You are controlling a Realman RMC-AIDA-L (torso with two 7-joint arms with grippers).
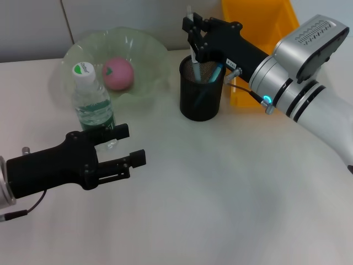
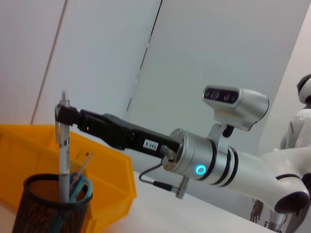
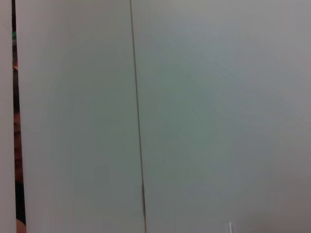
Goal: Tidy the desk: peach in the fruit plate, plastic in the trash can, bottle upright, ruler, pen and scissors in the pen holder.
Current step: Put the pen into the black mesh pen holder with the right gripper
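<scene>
Right claw [image 1: 193,34] clamped on a pen [image 1: 194,58] held upright, tip down inside the black mesh pen holder [image 1: 201,98]. Left claw [image 1: 126,144] spread apart, empty, well above the tabletop [image 1: 220,187], beside an upright bottle [image 1: 91,101]. Peach [image 1: 118,73] in the green fruit plate [image 1: 146,52].

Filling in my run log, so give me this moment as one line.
right gripper: shut on pen, lowering into pen holder | left gripper: open, idle beside upright bottle | peach: in fruit plate

I see a white desk [image 1: 220,187] carrying the green fruit plate [image 1: 149,55], upright water bottle [image 1: 92,102], mesh pen holder [image 1: 201,94] and yellow bin [image 1: 259,33].
</scene>
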